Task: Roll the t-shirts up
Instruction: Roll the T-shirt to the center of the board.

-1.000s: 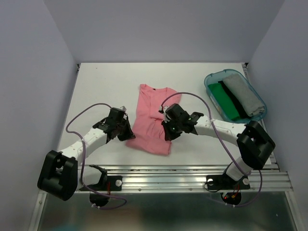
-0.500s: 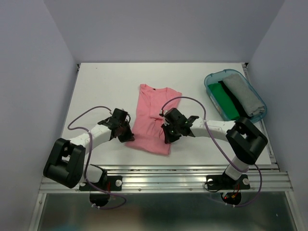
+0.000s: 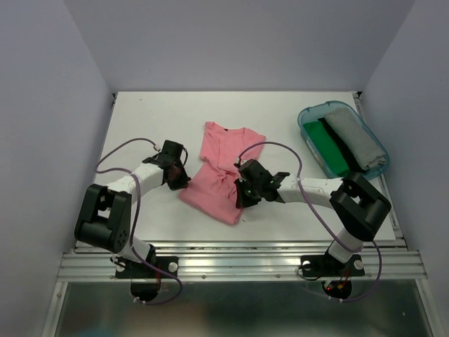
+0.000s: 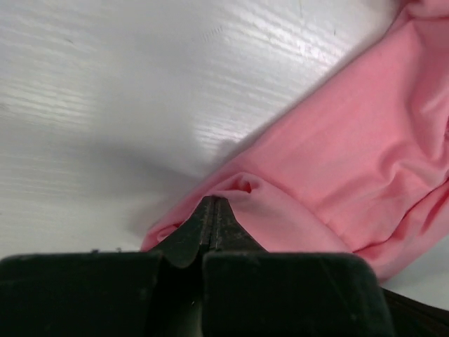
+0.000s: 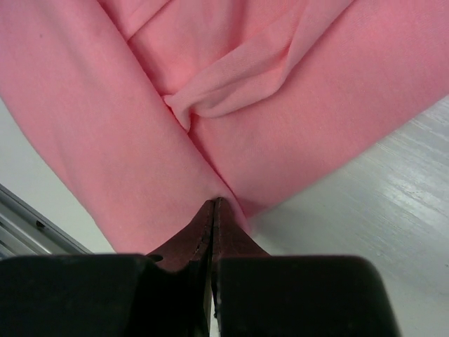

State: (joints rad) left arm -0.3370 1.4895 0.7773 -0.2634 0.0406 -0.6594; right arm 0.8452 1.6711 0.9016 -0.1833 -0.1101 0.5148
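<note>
pink t-shirt [image 3: 214, 188] rumpled on table [image 3: 140, 119], left jaws pinching one edge, right jaws pinching the other

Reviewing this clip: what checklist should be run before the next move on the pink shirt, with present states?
1. Left pincer shut on pink t-shirt edge: ok.
2. Right pincer shut on its opposite edge: ok.
3. Shirt lying flat: not ok, creased between the pincers.
4. Every layer caught in each grip: cannot tell.
5. Green cloth and grey cloth inside the tub, apart from both arms: ok.
</note>
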